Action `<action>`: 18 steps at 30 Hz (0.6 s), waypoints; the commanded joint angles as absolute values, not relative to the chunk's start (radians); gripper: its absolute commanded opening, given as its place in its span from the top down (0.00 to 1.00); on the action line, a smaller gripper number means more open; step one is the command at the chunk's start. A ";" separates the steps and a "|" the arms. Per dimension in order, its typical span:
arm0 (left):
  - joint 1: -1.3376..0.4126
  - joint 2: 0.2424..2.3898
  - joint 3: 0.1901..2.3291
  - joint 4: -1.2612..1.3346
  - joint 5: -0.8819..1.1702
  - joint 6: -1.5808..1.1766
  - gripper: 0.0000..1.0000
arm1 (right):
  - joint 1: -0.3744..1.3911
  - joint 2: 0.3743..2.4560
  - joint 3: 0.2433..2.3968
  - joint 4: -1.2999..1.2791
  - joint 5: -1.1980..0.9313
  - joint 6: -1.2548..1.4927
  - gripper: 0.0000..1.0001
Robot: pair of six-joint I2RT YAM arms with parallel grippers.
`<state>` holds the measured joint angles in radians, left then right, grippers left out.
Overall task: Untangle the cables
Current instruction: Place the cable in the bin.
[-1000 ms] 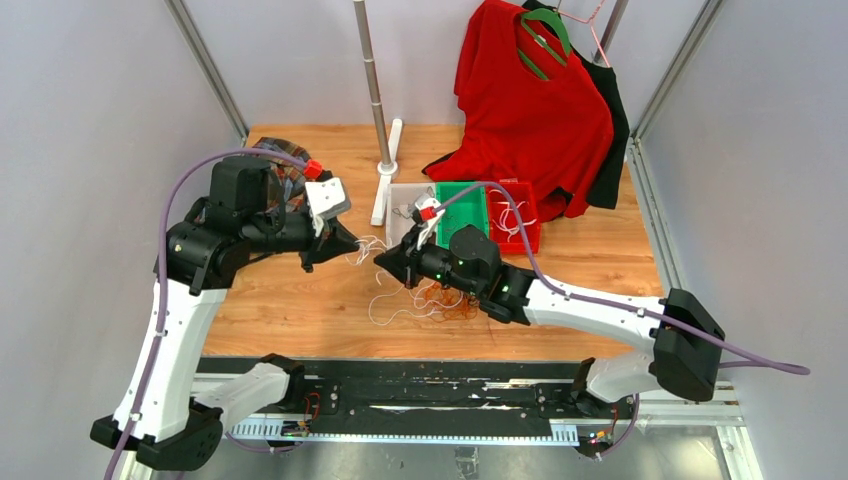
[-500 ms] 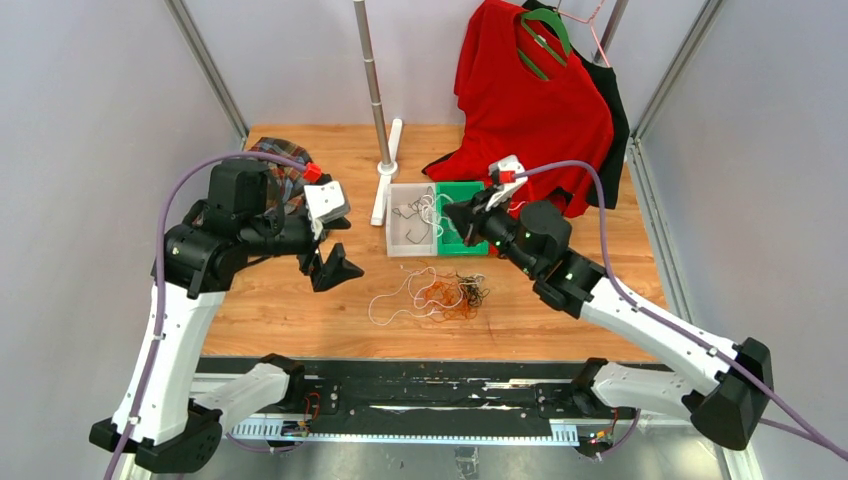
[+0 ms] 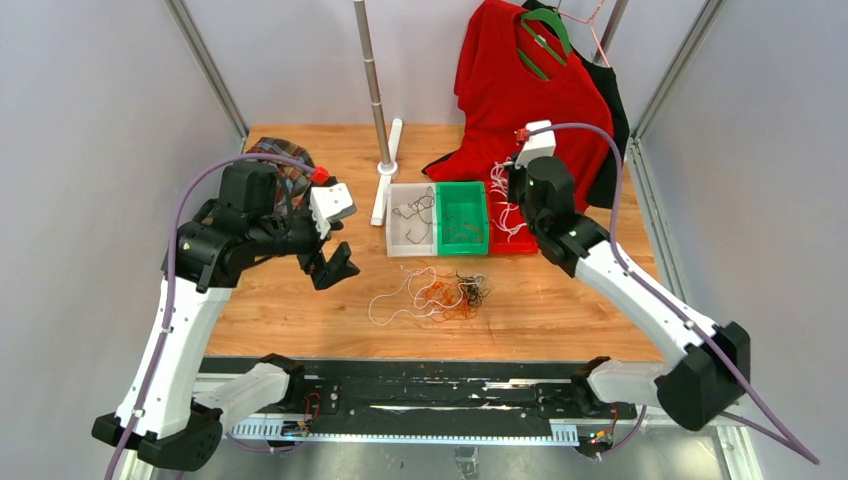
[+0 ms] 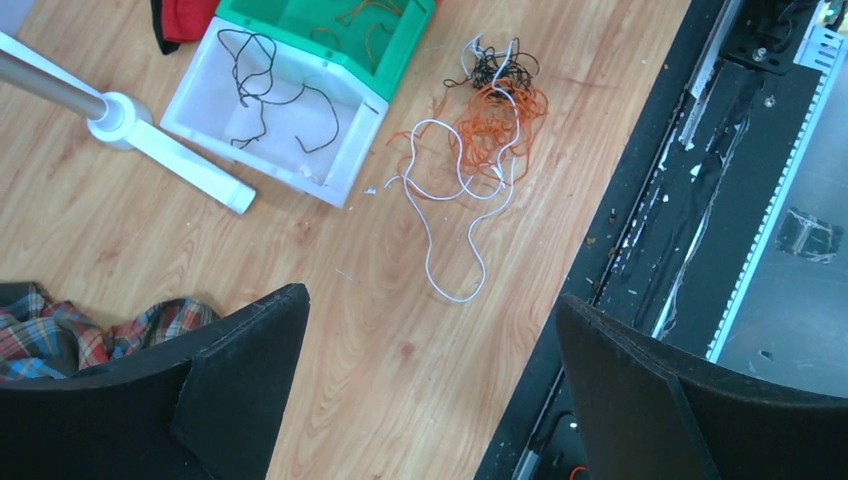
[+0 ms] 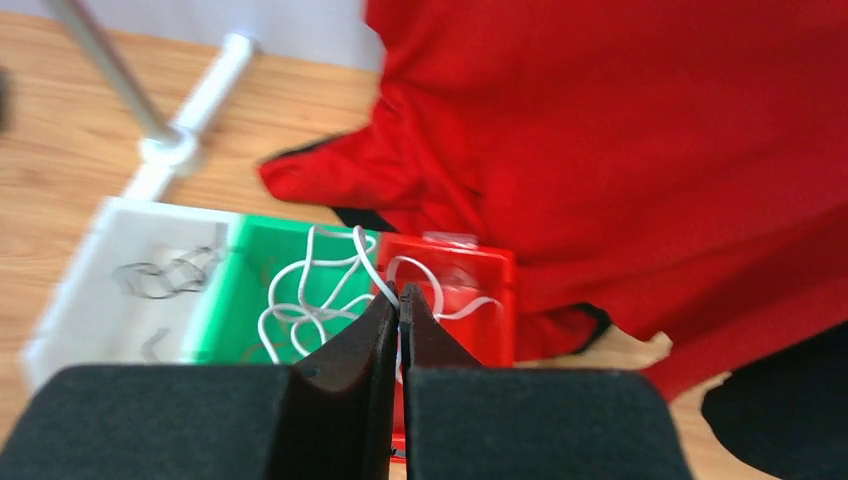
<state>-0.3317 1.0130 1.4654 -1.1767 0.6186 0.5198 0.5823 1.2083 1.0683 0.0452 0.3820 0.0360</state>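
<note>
A tangle of orange, white and black cables [image 3: 440, 295] lies on the wooden table in front of the bins; the left wrist view shows the cables [image 4: 492, 110] with a white loop trailing toward me. My left gripper [image 3: 336, 256] hangs open above the table left of that tangle, and nothing lies between its fingers [image 4: 240, 350]. My right gripper [image 3: 512, 195] is over the red bin [image 3: 520, 240], shut on a white cable [image 5: 310, 290] that dangles in loops over the green bin [image 5: 235, 300] and the red bin [image 5: 455, 265].
A white bin [image 3: 410, 232] holds black cable and the green bin [image 3: 462, 218] holds orange cable. Red shirt [image 3: 530, 100] on a hanger at the back right, metal pole [image 3: 372, 80] with a white base, plaid cloth [image 3: 290, 170] back left, black rail [image 3: 420, 385] along the near edge.
My left gripper has opened and let go, staying left of the tangle. My right arm swung from the tangle up and back to the red bin, carrying a white cable.
</note>
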 commanded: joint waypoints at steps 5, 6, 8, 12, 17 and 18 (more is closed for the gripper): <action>-0.337 0.986 1.442 -1.177 0.586 0.537 0.02 | 0.472 1.393 1.086 0.018 0.505 0.029 0.99; -0.337 0.981 1.436 -1.177 0.581 0.538 0.02 | 0.463 1.416 1.083 0.022 0.504 0.037 0.99; -0.337 0.976 1.430 -1.177 0.567 0.540 0.02 | 0.443 1.465 1.086 0.023 0.482 0.048 0.99; -0.337 0.979 1.435 -1.178 0.540 0.542 0.02 | 0.411 1.544 1.130 -0.010 0.420 0.066 0.87; -0.337 0.988 1.414 -1.179 0.537 0.562 0.02 | 0.403 1.554 1.205 -0.069 0.375 0.072 0.64; -0.337 0.991 1.411 -1.179 0.538 0.565 0.02 | 0.403 1.549 1.209 -0.075 0.369 0.071 0.63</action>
<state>-0.3317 0.9901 1.4281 -1.1767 0.5484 0.5415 0.4149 1.5768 1.1366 -0.0444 0.4072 0.0601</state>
